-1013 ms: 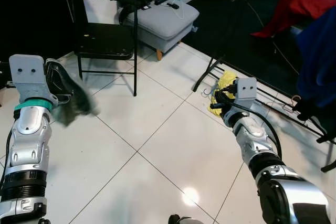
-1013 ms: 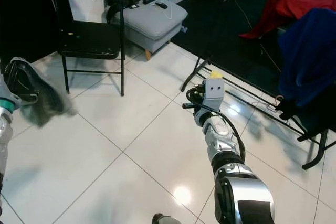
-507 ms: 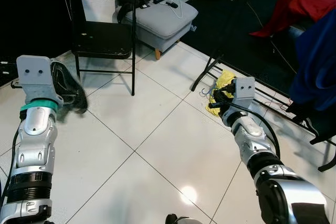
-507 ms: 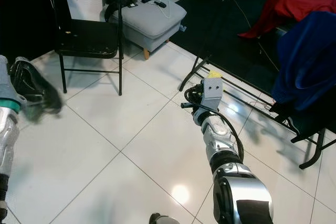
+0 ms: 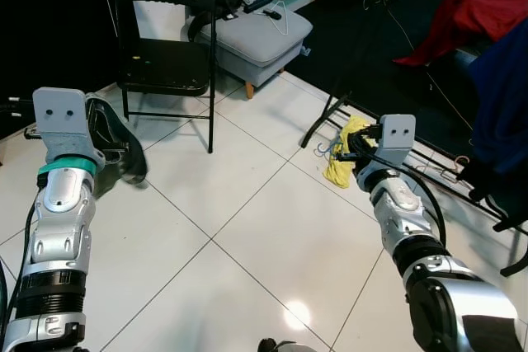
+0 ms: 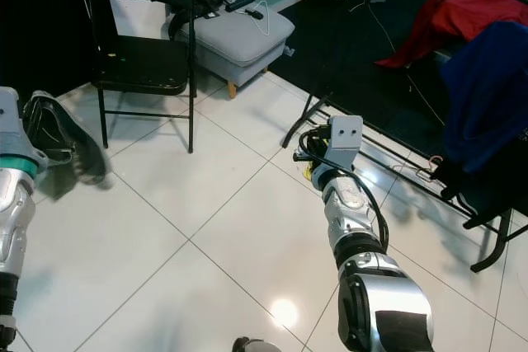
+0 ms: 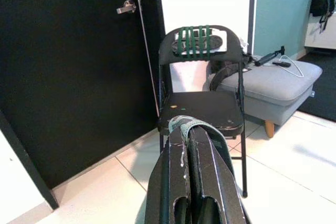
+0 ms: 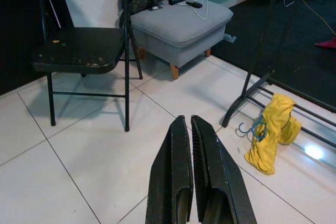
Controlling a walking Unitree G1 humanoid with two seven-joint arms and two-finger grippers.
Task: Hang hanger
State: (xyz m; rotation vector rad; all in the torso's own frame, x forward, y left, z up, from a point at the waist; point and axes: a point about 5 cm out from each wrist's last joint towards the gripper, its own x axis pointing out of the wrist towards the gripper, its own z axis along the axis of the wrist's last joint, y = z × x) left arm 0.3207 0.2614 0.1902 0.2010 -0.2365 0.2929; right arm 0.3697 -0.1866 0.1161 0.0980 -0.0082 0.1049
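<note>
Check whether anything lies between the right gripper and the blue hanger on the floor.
Nothing visible does. Bare tile separates the right gripper, shut and empty, from the hanger, which lies with a yellow cloth beside the rack foot. The left gripper, off to the side, is shut on a dark garment.

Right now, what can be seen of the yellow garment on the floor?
The yellow garment lies crumpled in a long heap on the white tiles, on a blue hanger whose hook sticks out to one side. It looks like soft fabric. It rests against the base bar of the black clothes rack, ahead of the right tool, untouched.
</note>
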